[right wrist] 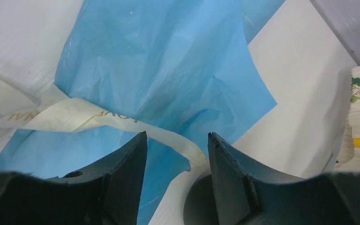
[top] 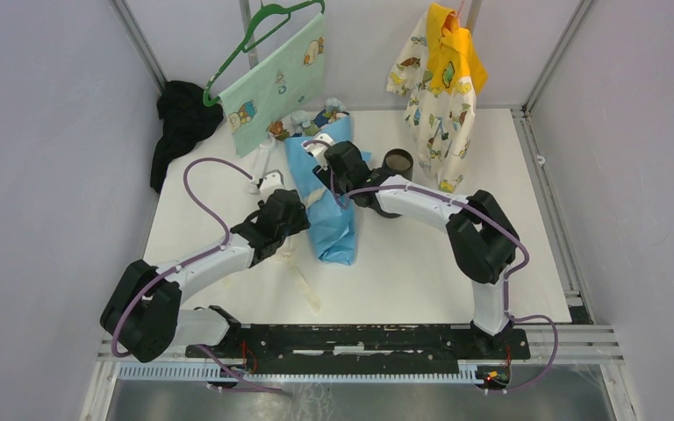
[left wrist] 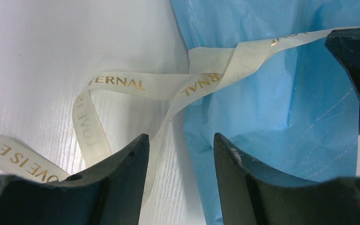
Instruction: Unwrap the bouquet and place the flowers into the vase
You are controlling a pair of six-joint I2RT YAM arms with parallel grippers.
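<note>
The cream ribbon [left wrist: 122, 84] bears gold lettering: "TERNAL", "OVE IS ETE".

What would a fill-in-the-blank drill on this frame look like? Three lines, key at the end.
1. The lettering on the cream ribbon is printed in ____.
2. In the top view, the vase stands upright to the ____ of the bouquet.
3. The flowers sit in wrapping paper coloured ____, not in the vase.

Missing words: gold; right; blue.
</note>
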